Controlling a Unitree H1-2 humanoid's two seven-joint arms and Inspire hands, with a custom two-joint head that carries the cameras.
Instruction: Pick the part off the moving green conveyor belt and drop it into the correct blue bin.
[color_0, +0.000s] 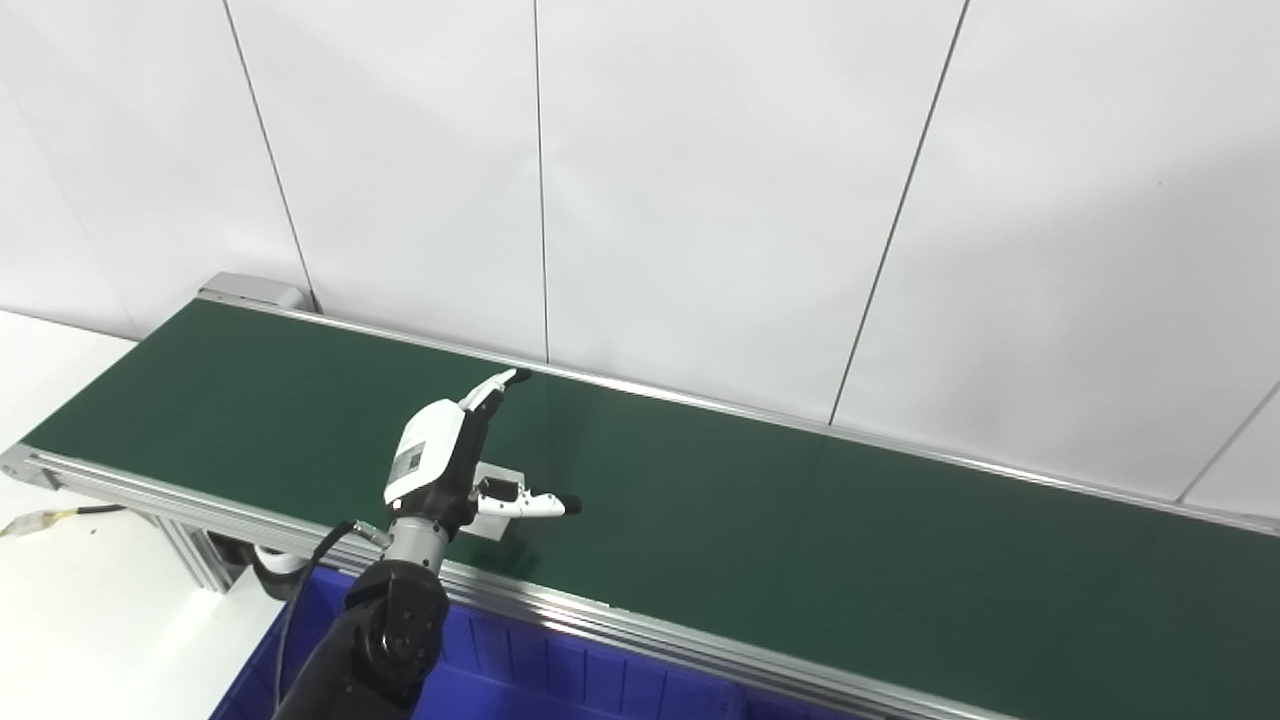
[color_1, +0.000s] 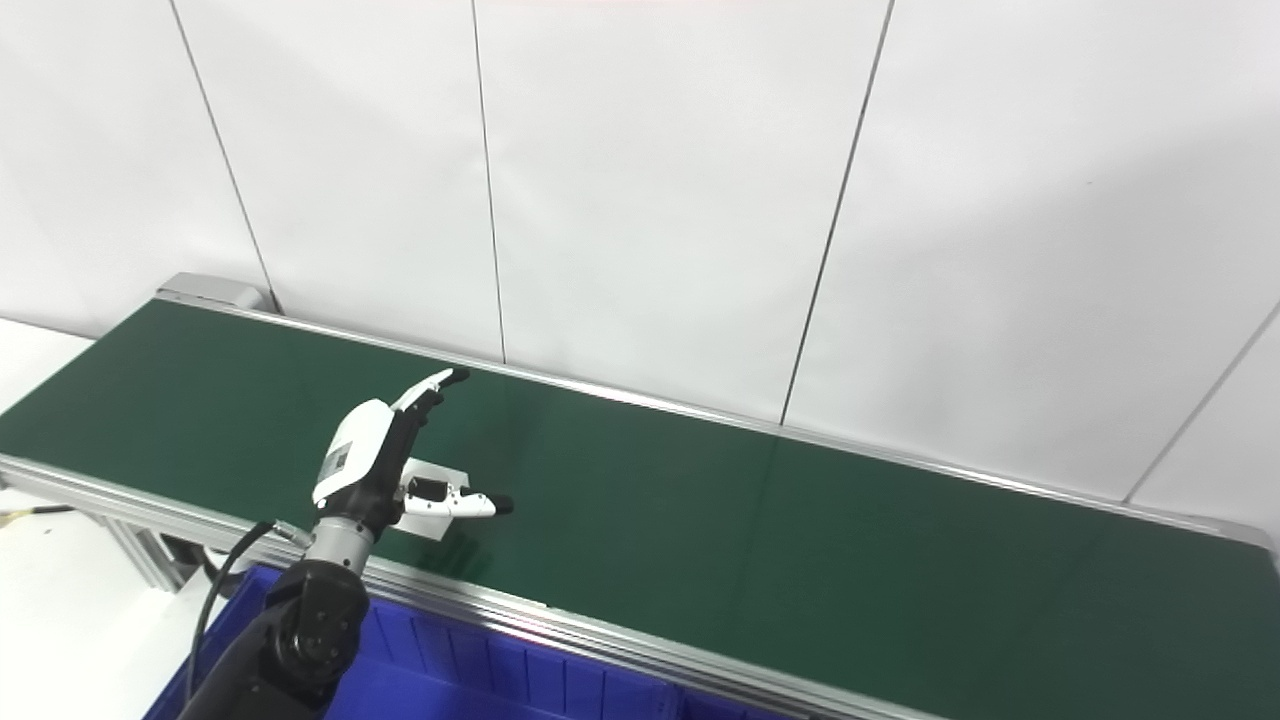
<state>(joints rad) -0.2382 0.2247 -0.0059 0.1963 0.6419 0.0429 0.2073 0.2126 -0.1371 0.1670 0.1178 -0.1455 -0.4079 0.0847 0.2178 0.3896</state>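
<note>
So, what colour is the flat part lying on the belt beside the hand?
Light grey, nearly white, part on the green belt; clearest in the right eye view.

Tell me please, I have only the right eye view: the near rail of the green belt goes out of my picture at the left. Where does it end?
Observer: In the left eye view the near rail ends in a grey corner cap, well to the left of the left robot hand.
Operator: Is something lying on the table beside that corner?
Observer: Yes. A cable with a yellow end lies on the white table, just below the corner cap. Your view cuts off the yellow end.
</note>
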